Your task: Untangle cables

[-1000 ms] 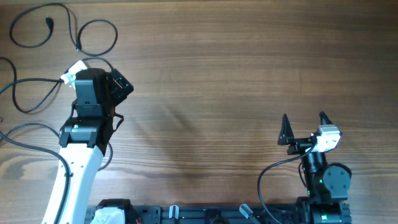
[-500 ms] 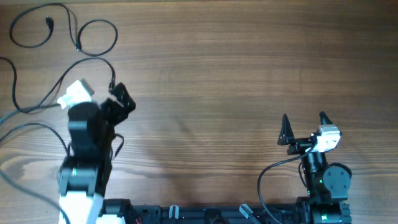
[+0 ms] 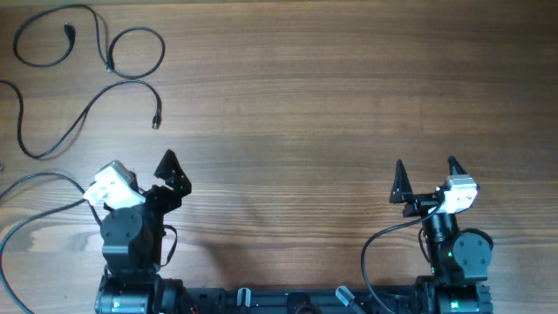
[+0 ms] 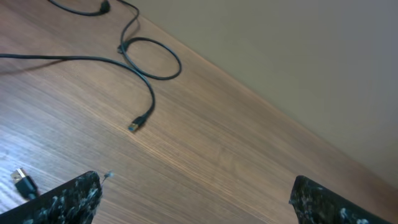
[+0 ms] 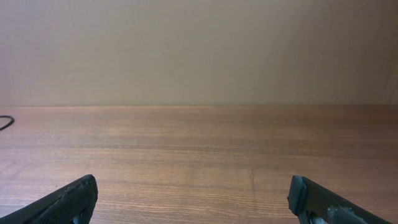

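Note:
The cables [image 3: 87, 52] are thin black cords lying in loose loops at the far left of the table. One end with a small plug [image 3: 157, 121] lies free, pointing toward the front. In the left wrist view the same plug [image 4: 135, 126] and a round loop [image 4: 152, 57] lie ahead, and another plug [image 4: 22, 181] lies at the lower left. My left gripper [image 3: 155, 174] is open and empty, drawn back near the front edge, apart from the cables; its jaws [image 4: 196, 199] stand wide. My right gripper [image 3: 425, 173] is open and empty at the front right, also seen in its wrist view [image 5: 193, 199].
Thicker black wires run from the arm bases at the front left [image 3: 35, 209] and front right [image 3: 375, 244]. A short bit of black cord [image 5: 5, 121] shows at the left edge of the right wrist view. A plain wall lies beyond the table's far edge.
My left arm has pulled back from the cables toward the front edge. The cable end with the plug now lies free on the table. The right arm has not moved.

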Motion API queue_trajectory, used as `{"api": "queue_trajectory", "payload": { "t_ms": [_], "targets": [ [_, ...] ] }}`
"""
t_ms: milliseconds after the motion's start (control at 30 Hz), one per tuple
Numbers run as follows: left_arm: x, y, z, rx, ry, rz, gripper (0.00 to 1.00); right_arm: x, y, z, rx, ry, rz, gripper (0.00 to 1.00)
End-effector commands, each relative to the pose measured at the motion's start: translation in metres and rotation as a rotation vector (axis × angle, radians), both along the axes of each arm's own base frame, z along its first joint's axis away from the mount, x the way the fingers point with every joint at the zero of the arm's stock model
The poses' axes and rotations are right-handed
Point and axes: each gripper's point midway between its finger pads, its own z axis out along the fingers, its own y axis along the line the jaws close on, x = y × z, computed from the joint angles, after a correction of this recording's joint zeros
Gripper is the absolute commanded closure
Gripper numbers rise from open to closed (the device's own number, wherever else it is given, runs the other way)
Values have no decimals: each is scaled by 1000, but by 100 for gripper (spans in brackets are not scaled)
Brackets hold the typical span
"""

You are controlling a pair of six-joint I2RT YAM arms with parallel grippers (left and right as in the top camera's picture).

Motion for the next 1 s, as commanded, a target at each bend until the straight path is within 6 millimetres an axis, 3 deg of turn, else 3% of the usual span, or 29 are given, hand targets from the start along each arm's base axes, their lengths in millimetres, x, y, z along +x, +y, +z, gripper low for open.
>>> {"api": "queue_trajectory", "payload": {
  "t_ms": [0, 400, 967],
  "targets": [
    [-5, 12, -8, 43, -10, 61, 0, -1, 3, 3, -8, -14, 14, 0],
    [-15, 17, -33, 49, -61, 91, 0, -1, 3, 3, -8, -14, 14, 0],
    [-18, 33, -37, 68, -121, 185, 0, -1, 3, 3, -8, -14, 14, 0]
  ]
}}
